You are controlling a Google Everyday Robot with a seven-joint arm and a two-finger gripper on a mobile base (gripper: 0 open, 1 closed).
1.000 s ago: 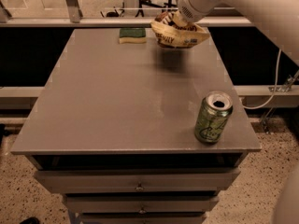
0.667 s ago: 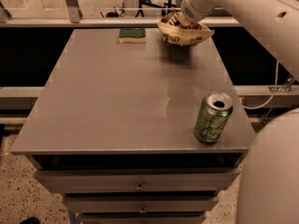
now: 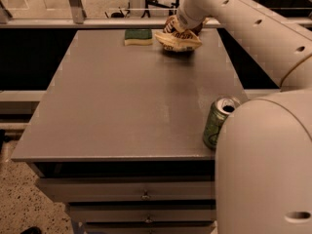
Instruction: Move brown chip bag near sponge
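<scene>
**Landmark: sponge** (image 3: 138, 36). Small flat rectangle with a dark green top face over a pale yellow layer. It lies flat on the bench (image 3: 122, 101), close to the far edge.

**Item 1: brown chip bag** (image 3: 179, 41). Crinkled snack bag, pale yellow along its lower part and dark brown where it bunches upward. It sits just to the right of the sponge, in the same far row, with a narrow strip of bench showing between the two. They are near one another but not touching. A dark shadow lies directly under the bag. I cannot tell whether its underside rests on the bench or hangs just above it.

**Item 2: end effector** (image 3: 184, 29). Directly above the bag, right of the sponge and slightly higher than it. It is closed on the gathered brown top of the bag, and most of it is hidden behind the wrist.

**Item 3: arm** (image 3: 253, 30). Cream-white, with small round holes along its shell. From the end effector it runs away from the sponge toward the right and nearer side, where it joins the body.

**Item 4: robot body** (image 3: 265, 169). Large rounded cream shell, far from the sponge at the near right.

**Item 5: green can** (image 3: 215, 123). Upright with an opened top, well apart from the sponge near the bench's near right corner. Its right side is covered by the body.

**Item 6: drawers** (image 3: 145, 195). Stacked under the near edge of the bench, each with a small central knob.

**Item 7: floor** (image 3: 22, 199). Speckled, seen below the bench at the near left.
</scene>
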